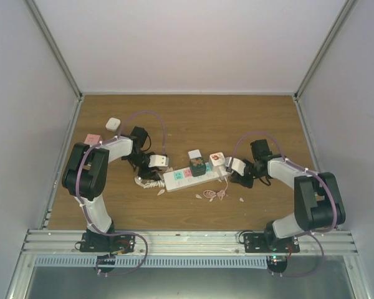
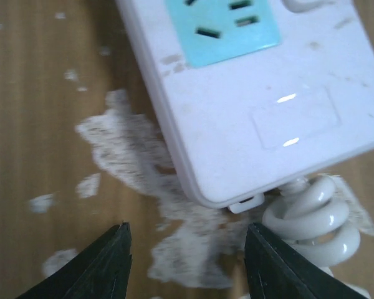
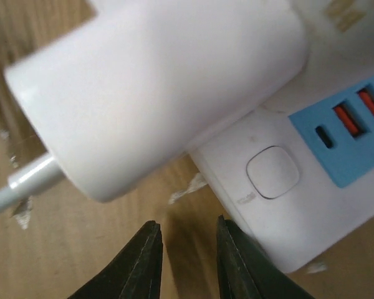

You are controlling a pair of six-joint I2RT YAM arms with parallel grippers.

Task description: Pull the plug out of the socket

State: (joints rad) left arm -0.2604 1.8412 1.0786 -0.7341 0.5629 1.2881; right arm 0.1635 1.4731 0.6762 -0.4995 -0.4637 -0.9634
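Flanking one socket [image 1: 174,179] with two plugs [image 1: 197,164], left gripper [image 2: 187,233] agape, right gripper [image 3: 188,227] barely parted

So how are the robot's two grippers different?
The left gripper has its jaws wide apart; the right gripper has them much closer. The left one is by the coiled cord of the socket, the right one by its button and the white plug. Both have black jaws, holding nothing.

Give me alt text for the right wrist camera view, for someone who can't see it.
A bulky white plug, its white cable trailing left, sits at the end of the socket, a white power strip with a rounded button and a blue USB panel. Below, the right end effector hangs slightly open and empty over the wooden table.
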